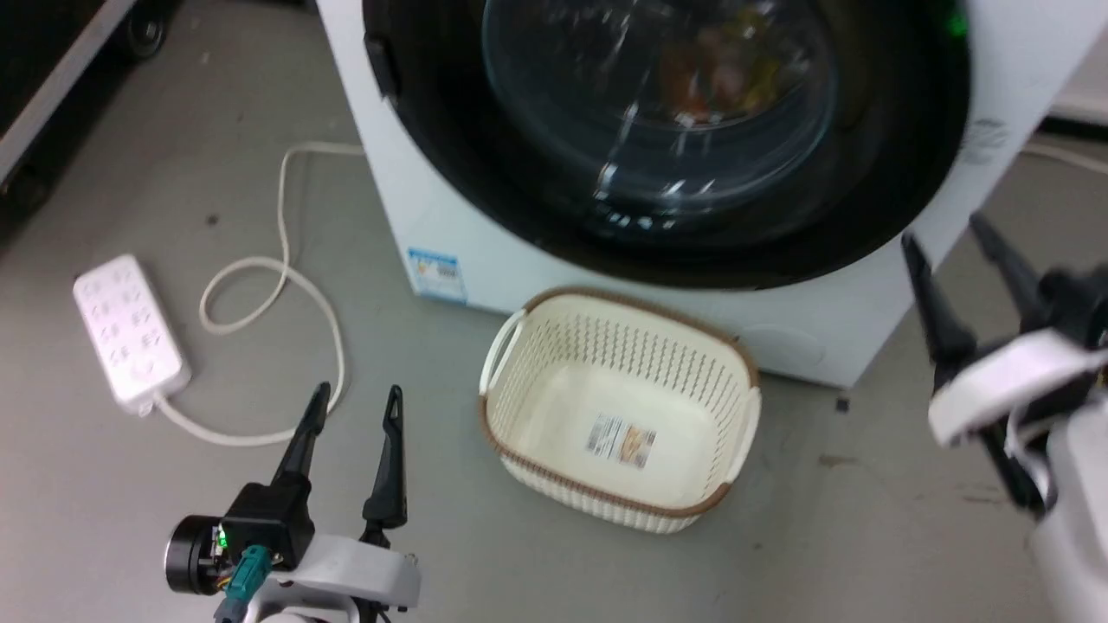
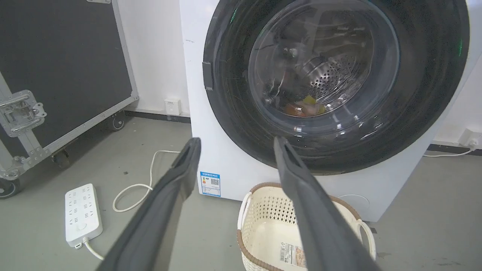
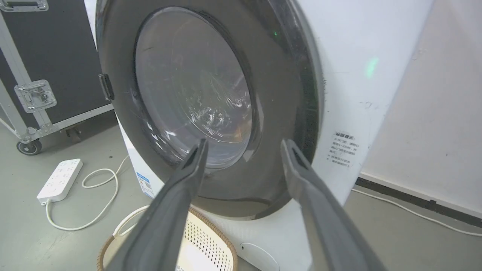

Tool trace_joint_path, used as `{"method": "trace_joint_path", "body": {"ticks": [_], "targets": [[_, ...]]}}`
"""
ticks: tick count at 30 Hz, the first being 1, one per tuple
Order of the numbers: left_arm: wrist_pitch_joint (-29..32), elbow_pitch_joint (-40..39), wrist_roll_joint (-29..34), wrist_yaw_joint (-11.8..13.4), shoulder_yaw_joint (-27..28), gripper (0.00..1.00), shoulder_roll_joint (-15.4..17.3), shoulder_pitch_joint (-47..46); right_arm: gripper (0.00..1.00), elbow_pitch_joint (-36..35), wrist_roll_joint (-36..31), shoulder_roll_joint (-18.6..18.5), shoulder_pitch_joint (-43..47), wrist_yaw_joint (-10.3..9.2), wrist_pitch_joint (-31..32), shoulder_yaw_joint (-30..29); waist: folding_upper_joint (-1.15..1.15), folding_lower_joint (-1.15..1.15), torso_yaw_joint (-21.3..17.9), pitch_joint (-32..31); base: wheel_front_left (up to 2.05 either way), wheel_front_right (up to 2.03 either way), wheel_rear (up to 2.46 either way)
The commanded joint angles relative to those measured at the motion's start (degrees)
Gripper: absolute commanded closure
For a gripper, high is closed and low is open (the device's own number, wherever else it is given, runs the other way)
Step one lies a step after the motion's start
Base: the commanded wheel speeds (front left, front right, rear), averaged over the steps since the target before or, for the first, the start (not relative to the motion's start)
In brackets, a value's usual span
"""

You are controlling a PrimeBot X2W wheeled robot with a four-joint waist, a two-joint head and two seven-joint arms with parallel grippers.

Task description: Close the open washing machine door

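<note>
The washing machine door (image 1: pixel 675 251) sits flush, upper centre; left hand (image 1: pixel 357 391) lower left and right hand (image 1: pixel 941 228) at right edge both spread wide, empty

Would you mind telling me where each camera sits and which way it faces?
Head view: on the head, looking down at washing machine door, basket; left fingers, right fingers show.
Left wrist view: left arm, facing the door squarely; left fingers show.
Right wrist view: right arm, facing it obliquely; right fingers show.
All share door, basket, power strip.
</note>
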Motion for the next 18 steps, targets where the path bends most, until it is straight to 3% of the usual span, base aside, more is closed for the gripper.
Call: {"method": "trace_joint_path", "body": {"ticks": [1,13,18], "targets": [[-0.3,0.5,-0.1,-0.5,0.2,0.0,0.3,0.6,0.0,-2.2,-2.0,0.6,3.4,-0.04,-0.5,-1.0,0.0,0.02,-3.0,-4.0,0.0,0.0,0.0],[-0.3,2.6,0.3,-2.0,0.7,0.0,1.5,3.1,0.0,-24.4,-13.4,13.4,28.1,-0.04,-1.1,-11.0,0.0,0.02,-7.2,-8.3,0.0,0.0,0.0],[-0.3,2.6,0.4,-2.5,0.2,0.0,1.5,3.6,0.0,-28.1,-15.7,15.2,33.1,-0.04,-1.0,-11.9,0.0,0.02,-8.5,-8.4,0.0,0.0,0.0]]}}
